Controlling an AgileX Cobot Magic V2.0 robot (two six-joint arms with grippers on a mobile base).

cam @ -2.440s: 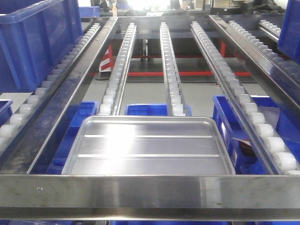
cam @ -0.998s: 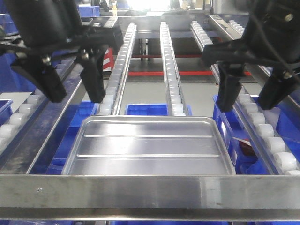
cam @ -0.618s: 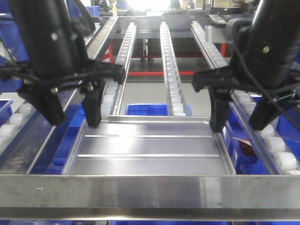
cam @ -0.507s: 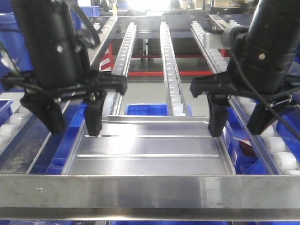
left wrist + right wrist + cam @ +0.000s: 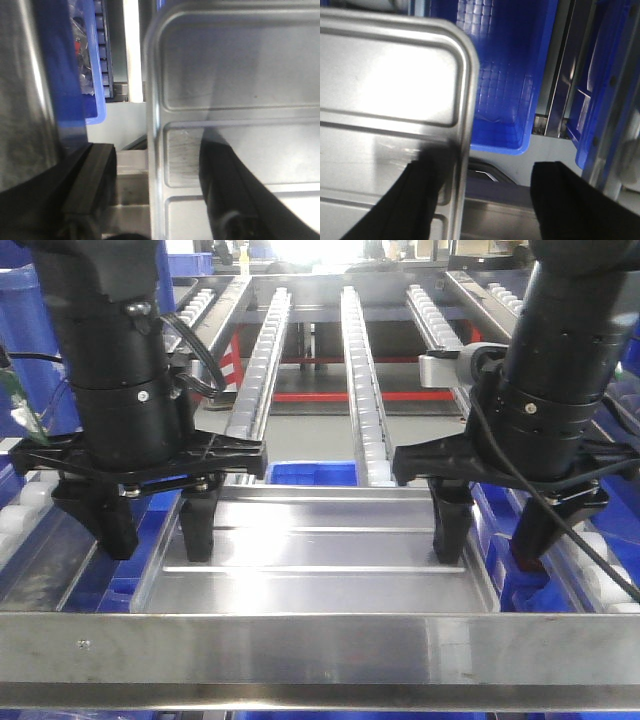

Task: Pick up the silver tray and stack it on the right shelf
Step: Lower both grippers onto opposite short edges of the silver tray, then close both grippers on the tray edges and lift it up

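With the tray (image 5: 320,560) lying flat at 6 o'clock, low on the shelf (image 5: 357,370) and just behind its front bar (image 5: 320,645), close both sides at once for an even pinch. Spread wide and empty, left gripper (image 5: 155,540) at the 9 o'clock rim and right gripper (image 5: 495,545) at the 3 o'clock rim, each with one finger inside the rim and one outside. Sink low enough to catch the rim fully, then lift level to clear the bar without scraping.
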